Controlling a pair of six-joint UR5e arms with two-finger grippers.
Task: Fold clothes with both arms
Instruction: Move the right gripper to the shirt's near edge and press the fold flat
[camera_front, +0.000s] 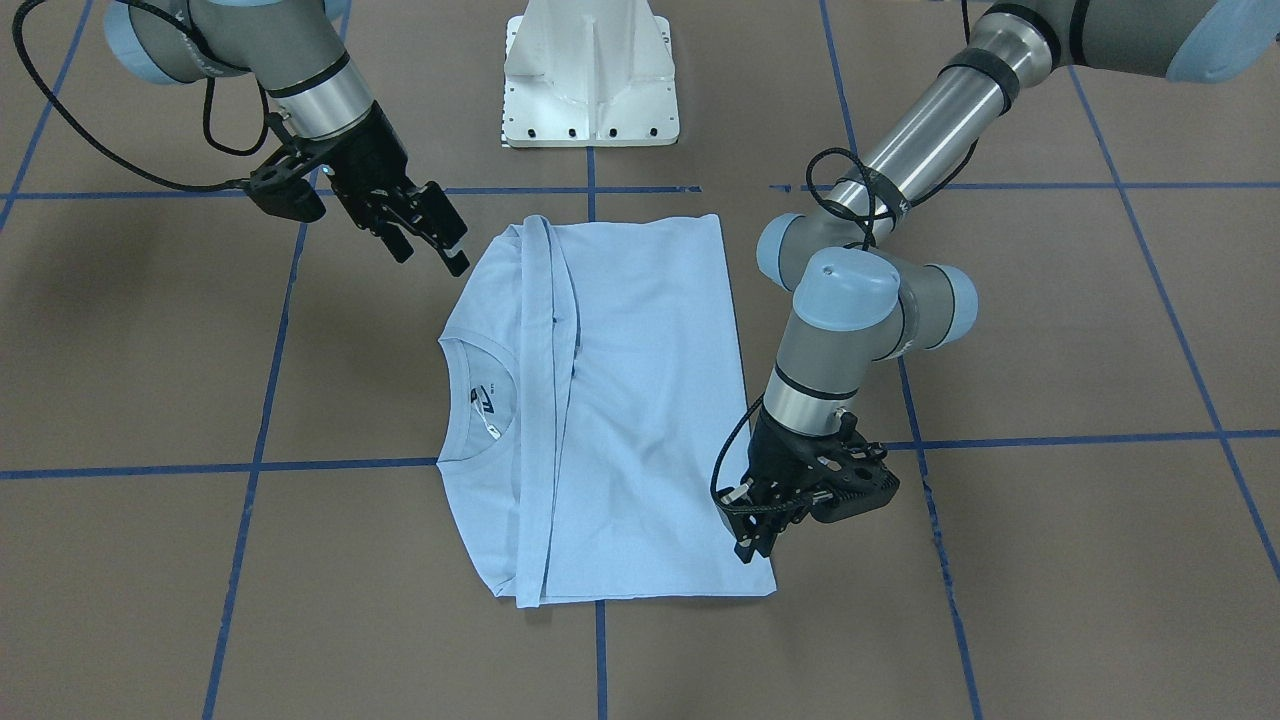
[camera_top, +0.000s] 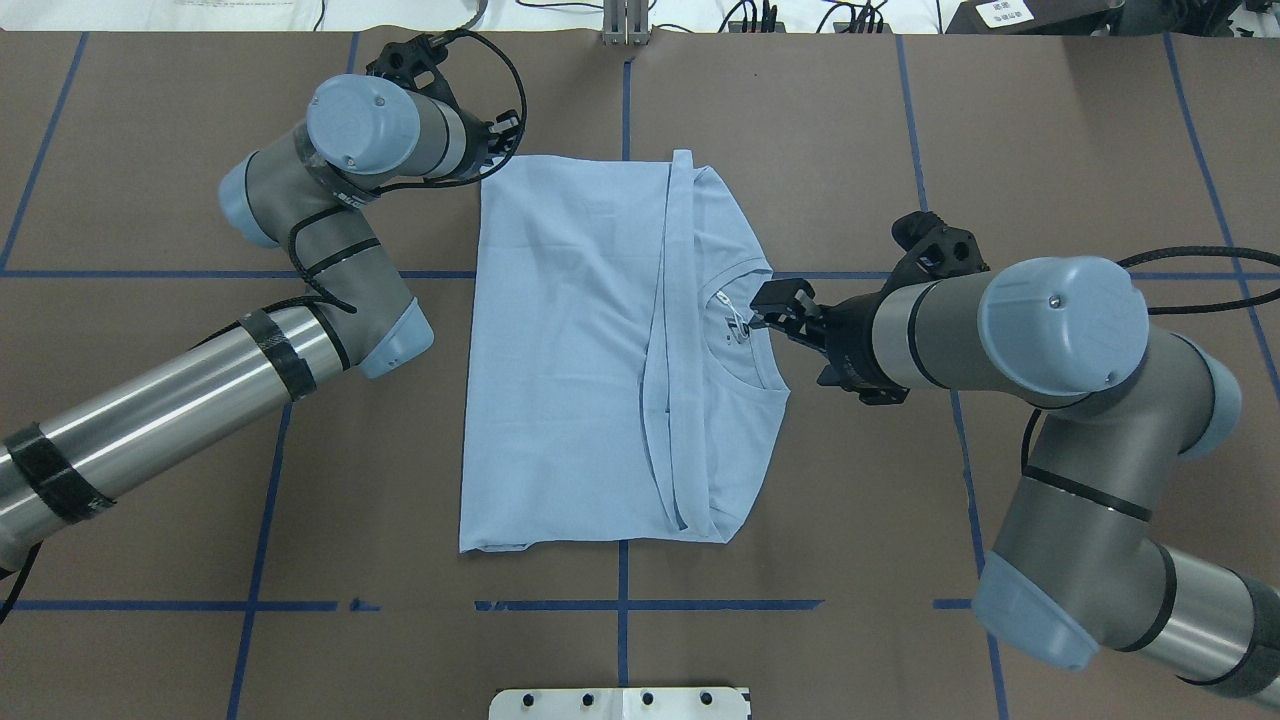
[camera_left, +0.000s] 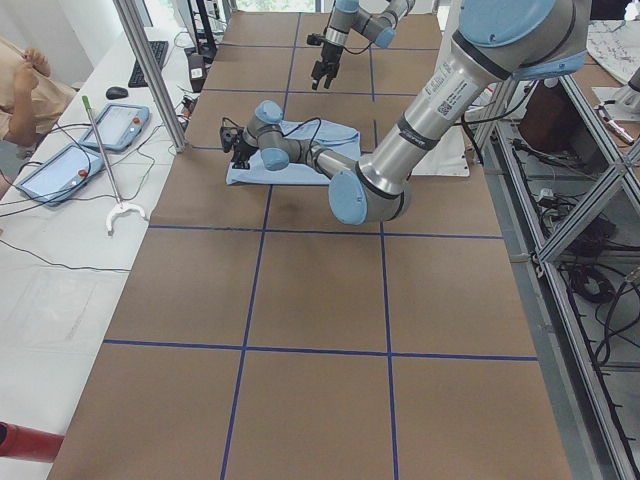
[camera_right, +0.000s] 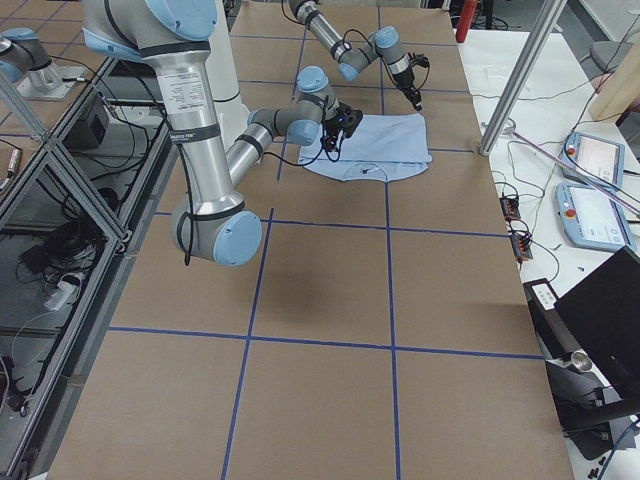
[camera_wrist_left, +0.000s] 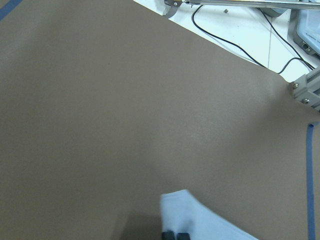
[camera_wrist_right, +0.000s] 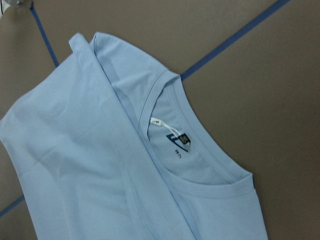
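At the closed left gripper (camera_front: 755, 535), T-shirt (camera_front: 640, 400) corner, right gripper (camera_front: 430, 250) spread near collar.

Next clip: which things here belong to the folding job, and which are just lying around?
Job in hand:
T-shirt
left gripper, at the shirt's hem corner
right gripper, jaws apart, near the collar

Lying about:
white pedestal base
tablets on the side bench
grabber stick
keyboard
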